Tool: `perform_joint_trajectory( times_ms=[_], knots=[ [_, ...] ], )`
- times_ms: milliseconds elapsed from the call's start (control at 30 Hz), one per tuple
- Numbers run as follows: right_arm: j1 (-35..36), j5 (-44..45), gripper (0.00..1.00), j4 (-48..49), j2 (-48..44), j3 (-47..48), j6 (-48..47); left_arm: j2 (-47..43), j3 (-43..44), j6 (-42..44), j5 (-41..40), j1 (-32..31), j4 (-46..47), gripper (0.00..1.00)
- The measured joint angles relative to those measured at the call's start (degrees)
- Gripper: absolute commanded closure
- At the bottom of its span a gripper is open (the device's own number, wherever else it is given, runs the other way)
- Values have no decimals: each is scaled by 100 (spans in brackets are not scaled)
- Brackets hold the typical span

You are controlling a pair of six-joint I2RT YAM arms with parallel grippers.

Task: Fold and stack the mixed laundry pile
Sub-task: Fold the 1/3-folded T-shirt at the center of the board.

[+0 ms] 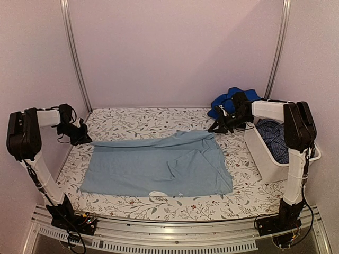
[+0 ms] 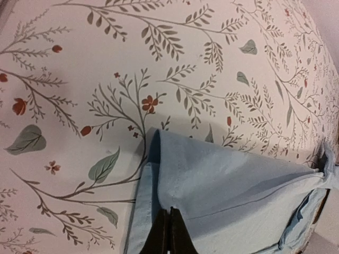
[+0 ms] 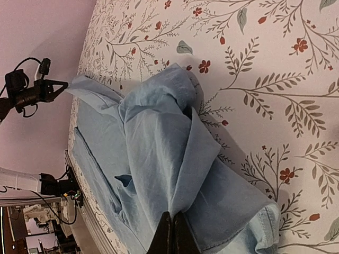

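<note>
A large pale blue garment lies spread on the patterned table cover. My left gripper is shut on its far left corner; in the left wrist view the closed fingertips pinch the pale blue cloth. My right gripper is shut on the garment's far right corner, with folds of the cloth rising to its tips. A royal blue garment lies at the back right. A dark blue small-check garment lies in the white tub. The plaid garment is out of view.
The white tub stands at the table's right edge beside my right arm. Metal frame posts rise at the back corners. The table's near edge has an aluminium rail.
</note>
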Motion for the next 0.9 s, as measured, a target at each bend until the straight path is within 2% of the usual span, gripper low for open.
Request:
perform_joint_trajectory(
  times_ms=[200,433,733,900],
  knots=[
    [149,-37,100,20,-601,-940,0,-9,-24,-260,-409,48,-763,100],
    [319,70,100,42,-798,-1864,66,-46,-258,-538,-444,138,-1051,100],
    [286,540,100,74,50,-1456,190,579,-306,-944,37,164,-807,100],
    [98,485,100,-98,479,-791,188,774,-144,-1082,420,164,-625,100]
  ],
)
